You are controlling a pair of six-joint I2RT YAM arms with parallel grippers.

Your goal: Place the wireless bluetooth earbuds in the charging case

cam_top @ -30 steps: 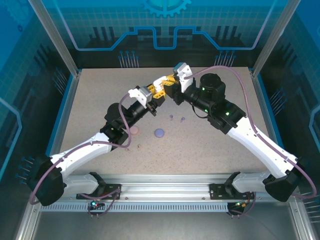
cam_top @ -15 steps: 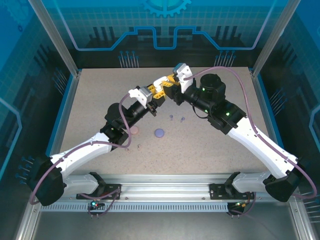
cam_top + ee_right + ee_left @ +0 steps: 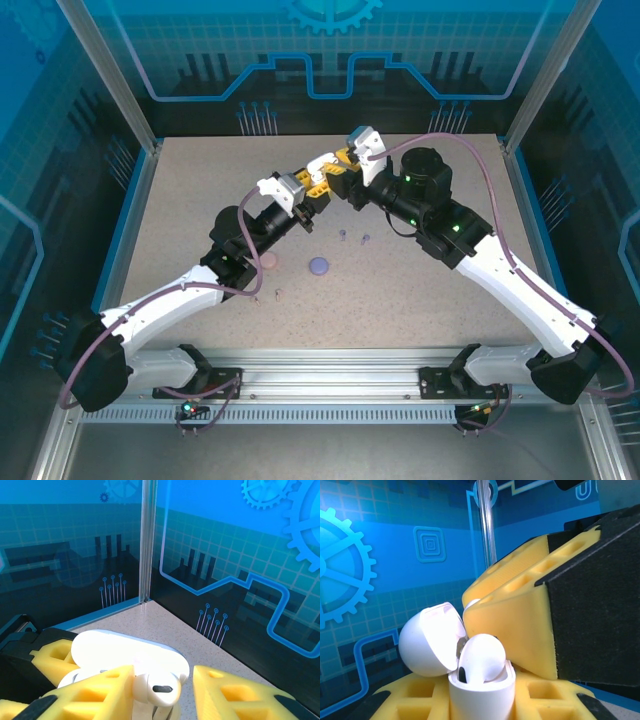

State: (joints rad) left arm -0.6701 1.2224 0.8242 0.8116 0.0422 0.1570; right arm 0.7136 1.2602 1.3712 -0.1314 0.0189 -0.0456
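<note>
The left claw (image 3: 480, 705) pinches the open white charging case (image 3: 481, 690), held above the counter (image 3: 180, 220) toward 12 o'clock. The right claw (image 3: 162, 680) stands spread around the white earbud (image 3: 481, 657), which looks half-seated inside. Best to withdraw straight back without brushing it.

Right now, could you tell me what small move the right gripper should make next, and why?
Probably back the right gripper straight away from the earbud. Its jaws stand apart on either side of it, and the earbud sits in the open case with its head above the rim, while the left gripper holds the case. Pulling sideways might tip it out.
</note>
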